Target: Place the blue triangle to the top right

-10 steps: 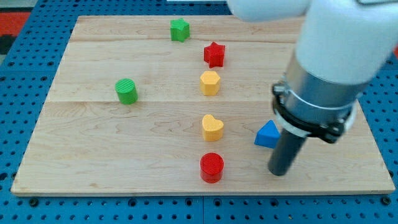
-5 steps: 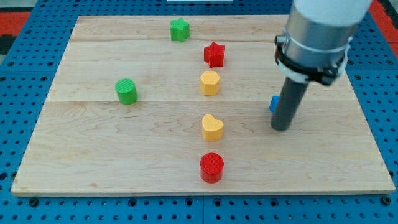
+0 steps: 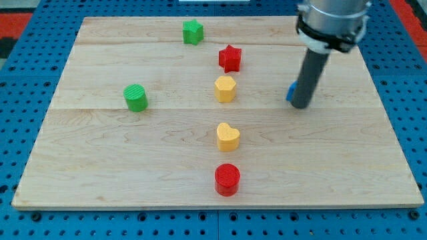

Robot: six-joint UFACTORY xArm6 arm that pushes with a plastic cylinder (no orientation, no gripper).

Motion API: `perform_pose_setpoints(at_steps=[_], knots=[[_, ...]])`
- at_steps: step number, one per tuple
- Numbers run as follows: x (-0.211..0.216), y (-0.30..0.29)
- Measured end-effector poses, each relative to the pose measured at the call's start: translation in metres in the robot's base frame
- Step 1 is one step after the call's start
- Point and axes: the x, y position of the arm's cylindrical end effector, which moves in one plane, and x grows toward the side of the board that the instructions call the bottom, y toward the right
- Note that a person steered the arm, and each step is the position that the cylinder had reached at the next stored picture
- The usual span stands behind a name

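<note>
The blue triangle [image 3: 292,91] is mostly hidden behind my rod; only a small blue sliver shows on the rod's left side, right of the board's middle. My tip [image 3: 301,105] rests on the board directly at the view's bottom side of the blue triangle, touching it. The rod rises to the arm's body at the view's top right.
A green star [image 3: 193,31] sits near the top edge, a red star [image 3: 230,58] below it, then a yellow hexagon [image 3: 225,88], a yellow heart [image 3: 227,137] and a red cylinder [image 3: 227,179] in a column. A green cylinder [image 3: 135,97] stands at the left. The wooden board [image 3: 100,167] lies on a blue pegboard.
My tip has moved toward the view's top, pushing the blue triangle up the board from the lower right area toward the right middle. The other blocks have not moved.
</note>
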Motion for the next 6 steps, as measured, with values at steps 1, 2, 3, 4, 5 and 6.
perform_pose_setpoints(at_steps=[1, 2, 3, 4, 5, 6], knots=[[-0.029, 0.004], [-0.001, 0.006], [-0.024, 0.013], [-0.063, 0.004], [-0.067, 0.004], [-0.061, 0.004]])
